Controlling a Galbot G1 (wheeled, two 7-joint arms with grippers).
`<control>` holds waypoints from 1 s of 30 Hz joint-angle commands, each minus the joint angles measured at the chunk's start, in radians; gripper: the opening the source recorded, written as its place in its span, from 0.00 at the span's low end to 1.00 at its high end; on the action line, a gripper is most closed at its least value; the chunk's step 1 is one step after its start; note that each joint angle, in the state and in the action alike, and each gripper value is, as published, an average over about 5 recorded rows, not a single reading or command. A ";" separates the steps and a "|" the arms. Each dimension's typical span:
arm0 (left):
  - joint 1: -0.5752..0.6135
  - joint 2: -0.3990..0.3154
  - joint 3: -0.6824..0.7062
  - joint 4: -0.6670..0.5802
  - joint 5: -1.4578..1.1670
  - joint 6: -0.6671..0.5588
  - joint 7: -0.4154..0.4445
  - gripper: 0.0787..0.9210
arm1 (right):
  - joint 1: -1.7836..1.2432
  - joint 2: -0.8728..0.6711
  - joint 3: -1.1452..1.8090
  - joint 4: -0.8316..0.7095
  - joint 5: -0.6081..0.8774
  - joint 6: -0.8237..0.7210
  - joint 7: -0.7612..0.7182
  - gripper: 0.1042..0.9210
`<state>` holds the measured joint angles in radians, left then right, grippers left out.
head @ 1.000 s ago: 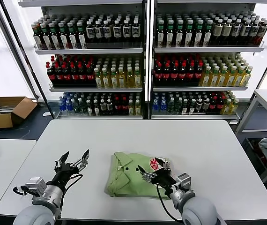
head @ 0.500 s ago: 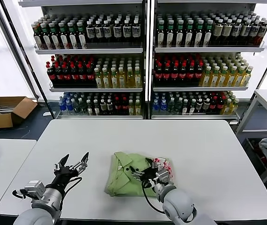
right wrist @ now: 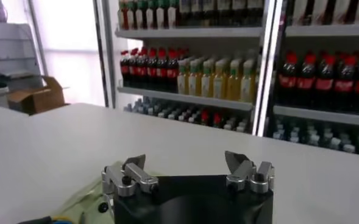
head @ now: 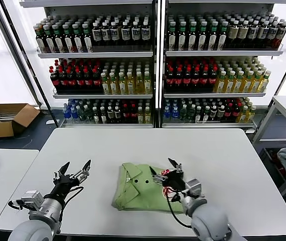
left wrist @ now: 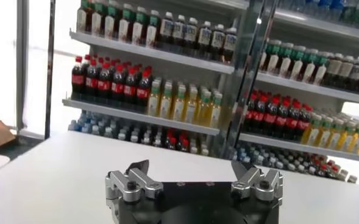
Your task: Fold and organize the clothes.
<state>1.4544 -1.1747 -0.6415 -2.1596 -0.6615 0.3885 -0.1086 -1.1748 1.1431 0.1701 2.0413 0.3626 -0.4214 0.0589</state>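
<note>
Since a second ago, your right gripper (head: 164, 169) has shifted slightly and now sits raised over the right half of the shirt (head: 140, 188), a little farther back on the table. Your left gripper (head: 73, 170) has slid slightly to your left; the shirt itself lies where it did.

You see the light green shirt folded into a rough rectangle near the front edge of the white table (head: 223, 155), about at the middle of its width. Its collar faces the left side, with small dark buttons showing, and a bit of the red-and-white print peeks out beside the right gripper.

Your right gripper has its fingers spread wide and holds nothing; from its wrist camera the fingertips (right wrist: 134, 163) stand well apart, with a corner of green cloth below them. Your left gripper hovers over bare table to the left of the shirt, clear of it, fingers also spread wide and empty.

Behind the table stand shelves of bottles (head: 155, 65). A cardboard box (head: 5, 118) sits on the floor at far left.
</note>
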 commanded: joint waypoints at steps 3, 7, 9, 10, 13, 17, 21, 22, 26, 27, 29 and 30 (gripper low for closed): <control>0.039 -0.008 -0.144 0.015 -0.004 -0.034 0.154 0.88 | -0.392 0.061 0.491 0.199 -0.057 0.159 -0.164 0.88; 0.067 -0.029 -0.216 0.000 0.004 -0.047 0.224 0.88 | -0.453 0.100 0.574 0.204 -0.060 0.204 -0.200 0.88; 0.069 -0.044 -0.256 -0.008 0.004 -0.047 0.254 0.88 | -0.481 0.119 0.613 0.202 -0.060 0.226 -0.213 0.88; 0.068 -0.051 -0.274 -0.010 0.004 -0.047 0.267 0.88 | -0.494 0.127 0.631 0.202 -0.059 0.235 -0.217 0.88; 0.065 -0.062 -0.319 -0.009 -0.001 -0.046 0.299 0.88 | -0.526 0.144 0.676 0.204 -0.049 0.257 -0.220 0.88; 0.076 -0.058 -0.350 0.003 -0.026 -0.044 0.313 0.88 | -0.550 0.156 0.710 0.204 -0.040 0.279 -0.221 0.88; 0.090 -0.063 -0.356 0.025 -0.025 -0.051 0.326 0.88 | -0.561 0.175 0.736 0.204 -0.036 0.268 -0.237 0.88; 0.092 -0.066 -0.357 0.030 -0.022 -0.054 0.329 0.88 | -0.562 0.183 0.740 0.206 -0.034 0.261 -0.240 0.88; 0.096 -0.078 -0.364 0.038 -0.017 -0.057 0.335 0.88 | -0.559 0.208 0.750 0.209 -0.030 0.244 -0.244 0.88; 0.097 -0.079 -0.367 0.038 -0.016 -0.057 0.338 0.88 | -0.558 0.208 0.753 0.210 -0.029 0.241 -0.245 0.88; 0.096 -0.080 -0.370 0.039 -0.014 -0.059 0.343 0.88 | -0.557 0.207 0.760 0.213 -0.022 0.231 -0.244 0.88; 0.095 -0.079 -0.372 0.040 -0.012 -0.059 0.346 0.88 | -0.556 0.207 0.764 0.215 -0.017 0.224 -0.242 0.88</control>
<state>1.5399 -1.2412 -0.9616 -2.1335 -0.6706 0.3364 0.1883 -1.6792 1.3100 0.8418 2.2340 0.3274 -0.1898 -0.1596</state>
